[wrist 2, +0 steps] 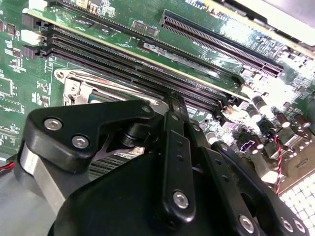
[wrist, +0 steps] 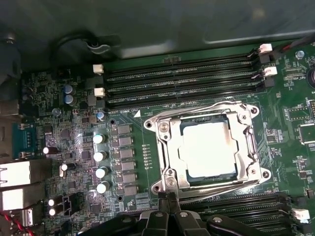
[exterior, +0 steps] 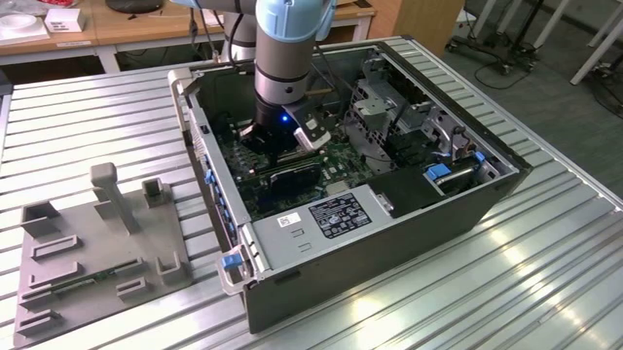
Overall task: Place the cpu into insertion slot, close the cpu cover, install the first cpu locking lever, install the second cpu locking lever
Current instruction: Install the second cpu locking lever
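The cpu [wrist: 206, 147], with a pale silver top, lies flat in the insertion slot [wrist: 156, 188] on the green motherboard. The cpu cover [wrist: 170, 147], a steel frame, lies down around it. Wire locking levers run along two opposite sides of the socket [wrist: 197, 109] [wrist: 221, 189]. My gripper [wrist: 169, 197] stands at one corner of the socket, its black fingertips close together at the end of one lever. In the second wrist view the gripper [wrist 2: 177, 105] points down at the socket's steel edge [wrist 2: 93, 88]. In the exterior view the gripper [exterior: 282, 149] is deep inside the computer case.
Long black memory slots [wrist: 182, 83] flank the socket on two sides. Capacitors [wrist: 101, 157] stand beside it. The open computer case [exterior: 389, 240] has walls and a drive cage [exterior: 389, 109] close around the arm. A grey fixture plate [exterior: 98, 255] lies on the slatted table at the exterior view's left.
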Available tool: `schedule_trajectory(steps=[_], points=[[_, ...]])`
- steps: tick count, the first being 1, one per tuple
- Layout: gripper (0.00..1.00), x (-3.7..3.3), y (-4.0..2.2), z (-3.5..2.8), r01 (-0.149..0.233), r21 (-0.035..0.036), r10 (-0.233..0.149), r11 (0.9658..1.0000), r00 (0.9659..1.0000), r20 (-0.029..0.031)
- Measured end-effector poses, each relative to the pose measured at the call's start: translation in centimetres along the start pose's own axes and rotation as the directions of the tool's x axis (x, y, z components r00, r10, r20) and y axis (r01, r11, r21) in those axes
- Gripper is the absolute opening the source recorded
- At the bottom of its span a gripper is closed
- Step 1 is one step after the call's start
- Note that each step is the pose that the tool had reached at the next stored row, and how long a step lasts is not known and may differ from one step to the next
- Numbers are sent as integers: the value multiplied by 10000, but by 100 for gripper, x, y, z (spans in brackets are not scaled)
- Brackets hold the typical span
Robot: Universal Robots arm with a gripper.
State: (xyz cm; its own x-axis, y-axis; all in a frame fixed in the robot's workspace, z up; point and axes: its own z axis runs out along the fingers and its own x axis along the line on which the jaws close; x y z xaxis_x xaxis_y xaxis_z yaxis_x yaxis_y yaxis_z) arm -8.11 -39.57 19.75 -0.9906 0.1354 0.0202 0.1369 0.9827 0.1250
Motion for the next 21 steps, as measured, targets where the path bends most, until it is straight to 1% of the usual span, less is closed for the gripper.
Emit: schedule_trajectory(steps=[11,18,19,20,21], points=[[11,3,20,-2,-3,1,3,10000,10000,-1],[11,4,27,-17,-6,-3,6,10000,10000,1],[11,5,27,-18,-8,-13,8,10000,10000,-2],[11,5,26,-19,-8,-41,8,10000,10000,-7],[11,4,26,-19,-7,-100,7,9999,10000,-15]])
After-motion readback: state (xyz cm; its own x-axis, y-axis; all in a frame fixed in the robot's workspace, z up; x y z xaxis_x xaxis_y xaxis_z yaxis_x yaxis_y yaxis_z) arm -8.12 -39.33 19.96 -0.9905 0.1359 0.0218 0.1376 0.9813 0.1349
